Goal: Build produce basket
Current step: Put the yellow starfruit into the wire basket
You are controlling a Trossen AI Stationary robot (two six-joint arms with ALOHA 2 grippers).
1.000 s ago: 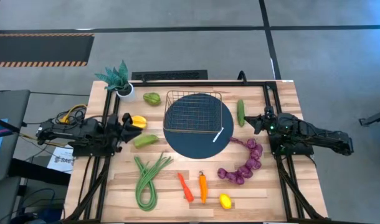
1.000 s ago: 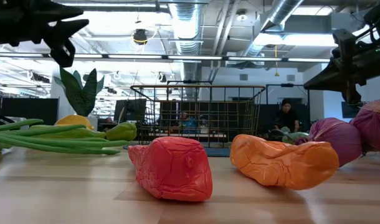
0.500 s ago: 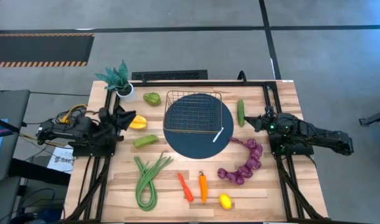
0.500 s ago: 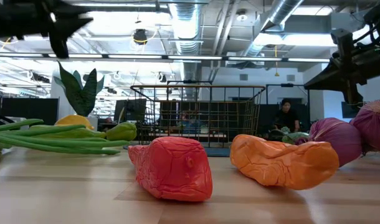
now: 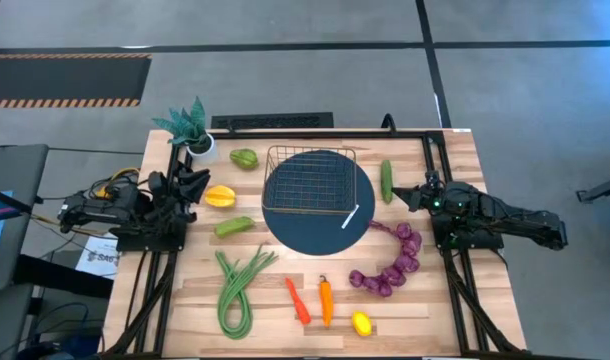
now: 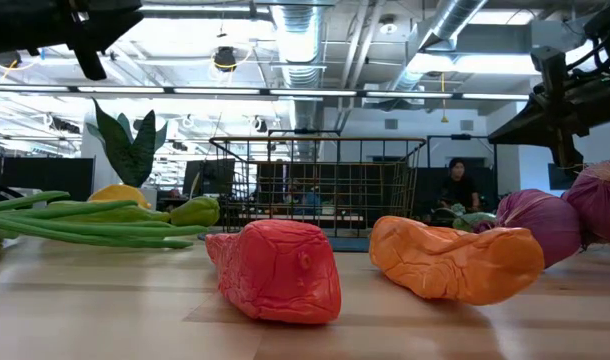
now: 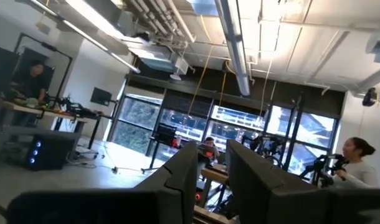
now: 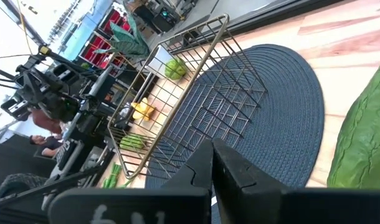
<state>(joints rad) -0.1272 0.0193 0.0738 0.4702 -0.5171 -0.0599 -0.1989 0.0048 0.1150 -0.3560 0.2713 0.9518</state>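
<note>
The wire basket (image 5: 285,165) sits on the far part of a dark blue round mat (image 5: 318,232) at the table's middle. Produce lies around it on the wood: a yellow fruit (image 5: 221,196), green fruits (image 5: 244,158) (image 5: 234,226), green beans (image 5: 235,290), a red pepper (image 5: 297,300), an orange pepper (image 5: 325,300), a lemon (image 5: 361,323), purple onions (image 5: 390,262) and a cucumber (image 5: 386,181). My left gripper (image 5: 192,184) hangs narrowly open just left of the yellow fruit, tipped upward. My right gripper (image 5: 400,196) waits shut beside the cucumber.
A spiky green plant in a white pot (image 5: 190,128) stands at the far left corner. A small white object (image 5: 351,216) lies on the mat's right part. Black frame rails run along both table sides. People sit in the room beyond the table.
My left gripper has drawn back from the yellow fruit toward the table's left edge, rising and tipping upward as it went. The fruit lies where it was. The right arm has kept still.
</note>
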